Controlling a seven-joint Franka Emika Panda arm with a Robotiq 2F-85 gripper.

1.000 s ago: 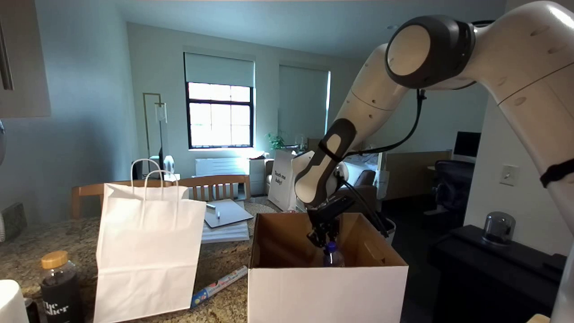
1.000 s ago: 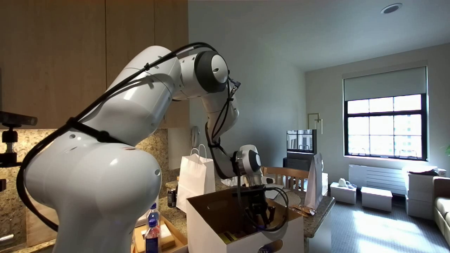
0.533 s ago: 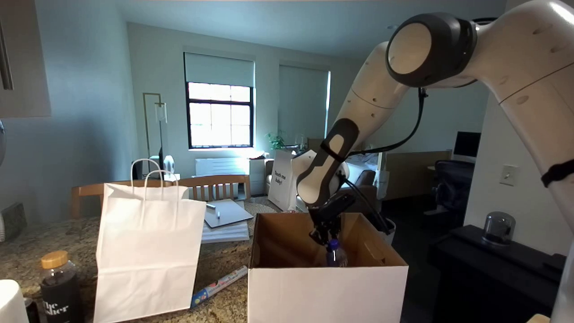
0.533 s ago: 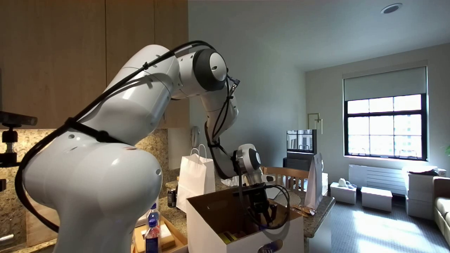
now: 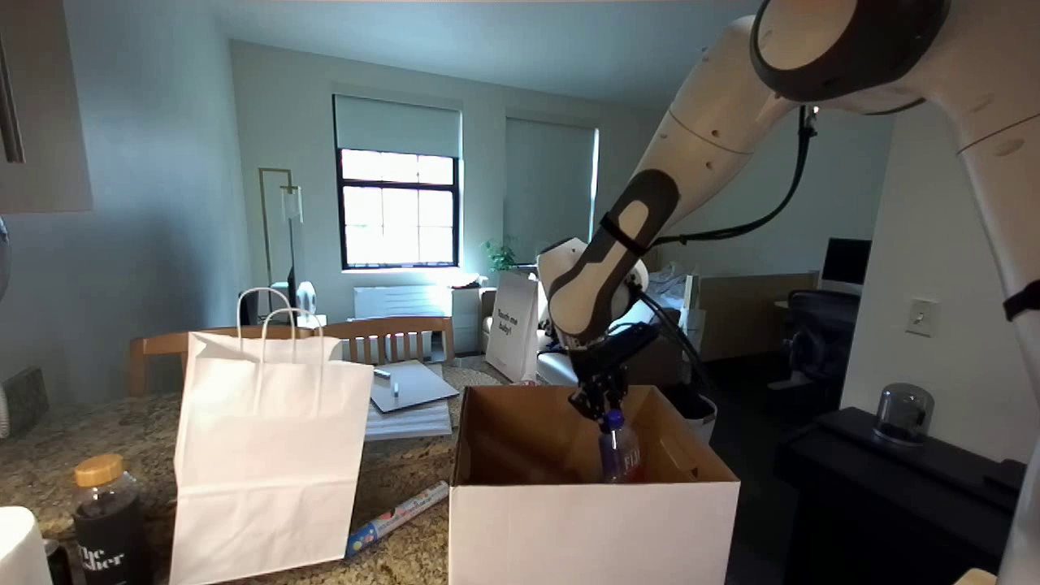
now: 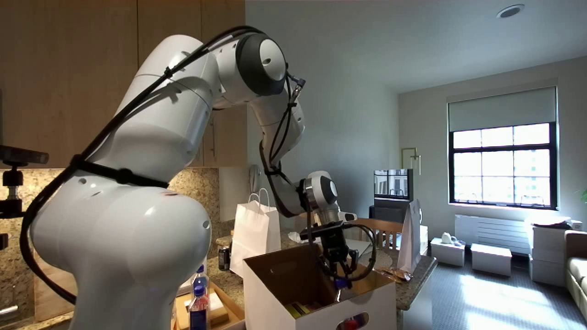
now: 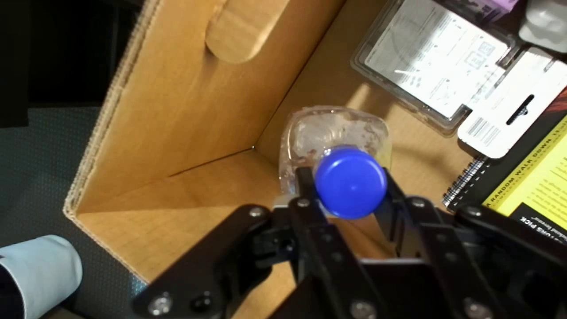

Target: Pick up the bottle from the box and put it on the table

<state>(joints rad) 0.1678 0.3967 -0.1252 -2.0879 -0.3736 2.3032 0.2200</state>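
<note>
lifted bottle (image 5: 620, 453) higher in box (image 5: 593, 532), with gripper (image 7: 348, 178) clamped on both sides of cap (image 7: 351, 184); likely needs more height before leaving box.

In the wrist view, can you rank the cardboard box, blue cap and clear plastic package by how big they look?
Largest to smallest:
cardboard box
clear plastic package
blue cap, though it is seen from closer up than the package

Window (image 5: 398, 207) glaring white, dim bluish walls (image 5: 166, 187), sunlit patches on the floor (image 6: 488, 293), warm glow below the cupboards (image 6: 69, 82), blurred print on a label (image 7: 436, 57)
</note>
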